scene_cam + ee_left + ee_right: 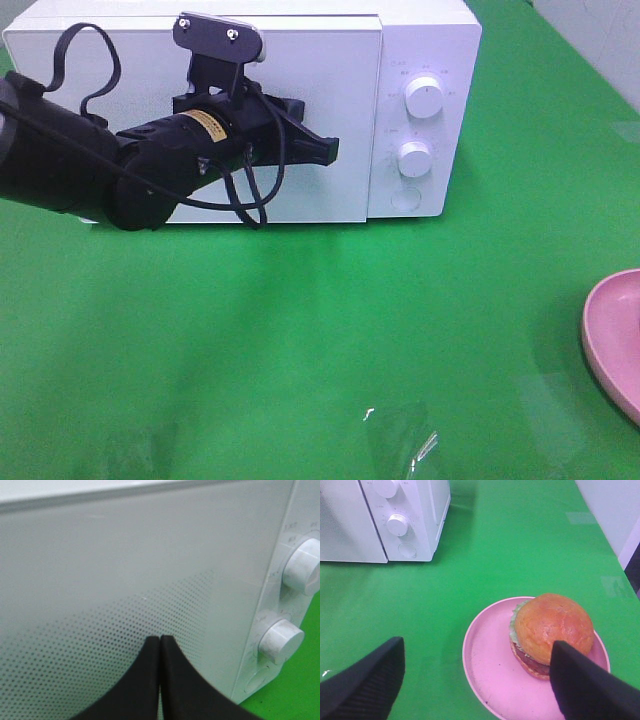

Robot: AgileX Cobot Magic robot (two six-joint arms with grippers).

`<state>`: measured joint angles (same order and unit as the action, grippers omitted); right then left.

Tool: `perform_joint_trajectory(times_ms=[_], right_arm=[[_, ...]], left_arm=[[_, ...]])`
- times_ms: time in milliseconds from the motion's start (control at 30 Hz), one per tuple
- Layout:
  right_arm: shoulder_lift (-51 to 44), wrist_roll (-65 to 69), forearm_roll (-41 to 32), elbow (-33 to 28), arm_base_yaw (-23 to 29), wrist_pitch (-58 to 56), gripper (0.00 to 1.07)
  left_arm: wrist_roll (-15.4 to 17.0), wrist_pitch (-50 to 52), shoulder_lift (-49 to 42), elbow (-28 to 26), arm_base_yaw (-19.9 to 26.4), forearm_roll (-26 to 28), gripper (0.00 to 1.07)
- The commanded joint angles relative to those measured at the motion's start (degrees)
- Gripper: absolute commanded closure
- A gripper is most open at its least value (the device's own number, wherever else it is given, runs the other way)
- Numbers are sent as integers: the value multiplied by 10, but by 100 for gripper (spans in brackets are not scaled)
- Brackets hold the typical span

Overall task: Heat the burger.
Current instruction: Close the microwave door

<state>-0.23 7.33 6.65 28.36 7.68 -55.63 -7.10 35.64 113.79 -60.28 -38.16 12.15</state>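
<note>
A white microwave (300,110) stands at the far edge of a green bench (300,340), its door closed; two round white knobs (425,98) sit one above the other on the control panel at its right end, with a round button below them. The left gripper (325,150) – black, on a thick black arm trailing looped cables – reaches in from the bench's left edge and hangs in front of the microwave door, its tip near the door's right side; in the left wrist view its fingers (145,680) are pressed together with no gap between them and nothing held, pointing at the dotted window of the door; whether they touch the door cannot be told.

The burger (551,632) rests on a pink plate (490,655) near the bench's right edge, well apart from the microwave; its glossy golden-brown top bun faces up, with frilly green lettuce and a dark patty showing at the side; it sits toward one side of the plate, leaving much of the pink surface bare. In the high view only a slice of the plate shows at the right edge, and the burger is out of frame.

The right gripper (475,680) hovers above the plate – its two black fingers (365,680) spread wide apart, holding nothing; one finger overlaps the burger's edge in the wrist view, though contact cannot be told.
</note>
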Motion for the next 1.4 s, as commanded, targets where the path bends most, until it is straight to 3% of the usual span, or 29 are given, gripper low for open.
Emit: perform_joint_trajectory(times_ms=[33,300,733,767,867,900,933,967,1000,1033,1067,1400], right_arm=[[-16,-10,2,-1,-4,4,32],[-16,-10,2,-1,-4,4,32],[-16,-10,2,-1,-4,4,32],[-16,-10,2,-1,-4,4,32],[-16,-10,2,-1,-4,4,32],[-16,-10,2,-1,-4,4,32],[-16,-10,2,-1,-4,4,32],[-16,-10,2,-1,-4,4,32],[-16,-10,2,-1,-4,4,32],[-16,-10,2,-1,-4,4,32],[-16,-10,2,-1,-4,4,32],[-16,-10,2,-1,-4,4,32]], left_arm=[[-38,40,10,-32,16,82,107],[-49,15,10,-40,11,84,107],[-62,-201,-60,-23,-30,87,104],[-62,-245,-75,-22,-30,89,94],[-62,-293,-88,-22,-30,89,86],[-62,-321,-95,-22,-30,89,67],[-62,-321,-95,-22,-30,89,67],[-62,-369,-107,-22,-30,89,41],[-62,-369,-107,-22,-30,89,41],[-61,-422,-117,-22,-30,88,11],[-62,-475,-127,-22,-30,87,6],[-62,-686,-151,-22,-30,87,8]])
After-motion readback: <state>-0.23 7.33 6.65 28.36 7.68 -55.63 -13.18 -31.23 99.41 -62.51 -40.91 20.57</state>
